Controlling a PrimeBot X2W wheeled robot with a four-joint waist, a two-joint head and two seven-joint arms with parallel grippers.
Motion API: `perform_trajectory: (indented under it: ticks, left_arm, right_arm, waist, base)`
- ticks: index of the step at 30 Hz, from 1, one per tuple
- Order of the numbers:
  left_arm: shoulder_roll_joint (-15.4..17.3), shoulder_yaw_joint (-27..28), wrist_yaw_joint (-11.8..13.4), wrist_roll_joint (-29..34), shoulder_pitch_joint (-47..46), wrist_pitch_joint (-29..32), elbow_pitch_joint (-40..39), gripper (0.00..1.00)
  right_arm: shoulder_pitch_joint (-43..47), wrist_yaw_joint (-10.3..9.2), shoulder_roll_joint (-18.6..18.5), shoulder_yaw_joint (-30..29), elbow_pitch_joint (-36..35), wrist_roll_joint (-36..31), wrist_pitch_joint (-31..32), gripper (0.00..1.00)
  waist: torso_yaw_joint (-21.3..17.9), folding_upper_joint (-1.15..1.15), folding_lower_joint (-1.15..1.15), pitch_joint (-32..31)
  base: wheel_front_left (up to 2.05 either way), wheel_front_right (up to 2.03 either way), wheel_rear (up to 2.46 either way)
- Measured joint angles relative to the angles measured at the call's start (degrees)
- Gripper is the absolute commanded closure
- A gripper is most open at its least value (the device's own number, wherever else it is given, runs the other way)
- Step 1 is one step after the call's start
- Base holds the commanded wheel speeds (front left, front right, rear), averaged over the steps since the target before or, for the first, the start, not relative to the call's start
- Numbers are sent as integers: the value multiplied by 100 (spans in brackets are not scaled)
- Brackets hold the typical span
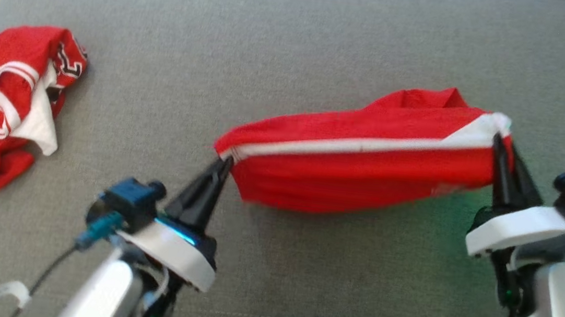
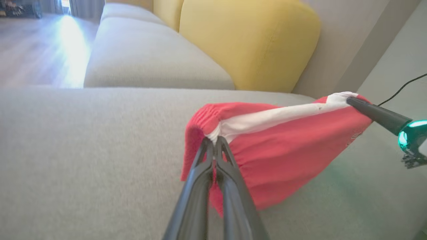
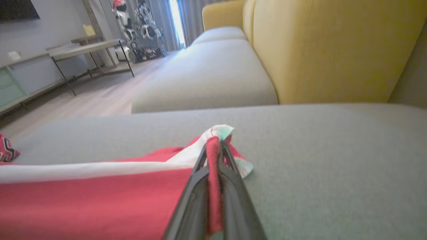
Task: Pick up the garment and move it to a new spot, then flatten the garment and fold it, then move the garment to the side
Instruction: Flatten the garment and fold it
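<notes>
A red garment (image 1: 361, 161) with a white stripe hangs stretched between my two grippers, just above the grey cushion (image 1: 295, 34). My left gripper (image 1: 224, 162) is shut on its left end, where the white band bunches; in the left wrist view the gripper (image 2: 214, 140) pinches that gathered edge of the garment (image 2: 283, 156). On the right end my right gripper (image 1: 500, 139) is shut on the white corner. From the right wrist, red cloth (image 3: 100, 200) shows caught between the shut fingers of that gripper (image 3: 214, 141). The other arm's fingers (image 2: 373, 111) hold the far corner.
A second red and white garment (image 1: 10, 98) lies crumpled at the cushion's far left. Yellow back cushions (image 2: 247, 43) stand behind the grey seat. Wooden floor (image 3: 96, 96), a table and shelving lie beyond the sofa's edge.
</notes>
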Motion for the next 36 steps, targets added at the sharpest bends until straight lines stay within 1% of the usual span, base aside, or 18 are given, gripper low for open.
perform_trajectory:
  ticks: [4,6,7,10,15,18,21,24,26,30,33,36]
  left_arm:
    - [186,175,110,126,-278,10,-486,100]
    - [270,259,123,182,-504,75,-766,100]
    - [337,327,143,216,-704,134,-1048,100]
    - [413,363,176,280,-904,255,-1451,100]
    - [482,456,224,323,-1122,515,-2017,100]
    - [487,476,250,318,-1202,638,-2173,100]
    - [485,472,253,275,-1224,671,-2167,100]
    - [465,474,211,138,-1383,705,-1965,100]
    - [405,478,104,24,-1663,687,-1671,100]
    - [163,486,-113,-169,-2756,487,-745,100]
    - [-52,485,-232,-224,-3853,202,122,100]
    - [-257,493,-291,-238,-4910,-201,1125,100]
  right_arm:
    - [20,0,5,-35,-803,-10,62,100]
    - [19,0,5,-67,-1261,-10,160,100]
    - [18,0,5,-135,-1727,-7,244,100]
    - [13,0,5,-247,-2424,16,416,100]
    - [12,0,8,-439,-3356,31,743,100]
    - [14,0,48,-495,-3639,35,916,100]
    - [14,0,63,-506,-3665,48,1010,100]
    - [-24,0,68,-505,-3530,168,1070,100]
    - [-213,0,65,-508,-3319,292,1070,100]
    - [-1240,0,-80,-508,-2657,532,1062,100]
    - [-2260,0,-301,-490,-1959,705,989,100]
    - [-3237,0,-475,-370,-1132,808,706,100]
  waist:
    - [-79,0,0,-206]
    - [-119,0,0,-312]
    - [-161,0,0,-419]
    - [-231,0,0,-576]
    - [-362,0,0,-759]
    - [-425,0,0,-742]
    - [-443,0,0,-670]
    - [-451,0,0,-505]
    - [-451,0,0,-364]
    - [-420,0,0,-18]
    - [-376,0,0,237]
    - [-327,0,1,427]
  base:
    - [0,0,0]
    - [0,0,0]
    - [0,0,0]
    - [0,0,0]
    - [0,0,0]
    - [0,0,0]
    - [0,0,0]
    - [0,0,0]
    - [0,0,0]
    - [0,0,0]
    - [0,0,0]
    - [0,0,0]
